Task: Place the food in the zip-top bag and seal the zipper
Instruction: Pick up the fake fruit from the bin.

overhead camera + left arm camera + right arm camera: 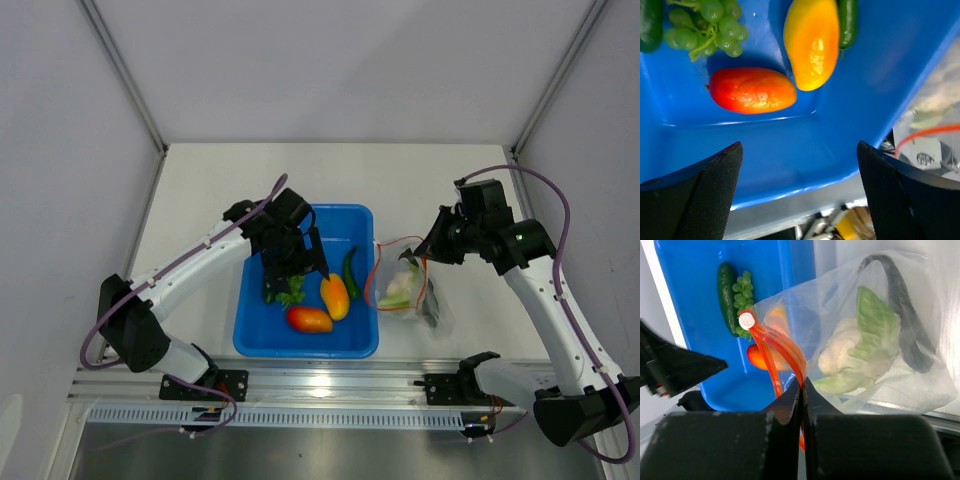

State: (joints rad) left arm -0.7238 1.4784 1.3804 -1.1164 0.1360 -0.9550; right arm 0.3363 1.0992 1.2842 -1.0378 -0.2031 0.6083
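The right gripper [802, 385] was pressed together on the thin orange-red zipper [782, 352], seemingly to keep the mouth of the zip-top bag [930, 380] agape. That limp, glossy pouch lay beside the tray on the desk [200, 190], right of centre, holding a knobbly cauliflower [850, 355] and a slim grey fish [905, 325]. The left gripper [799, 150], spread and empty, hovered over the smooth blue tray [880, 65], likely lining up on the bunch of green grapes.
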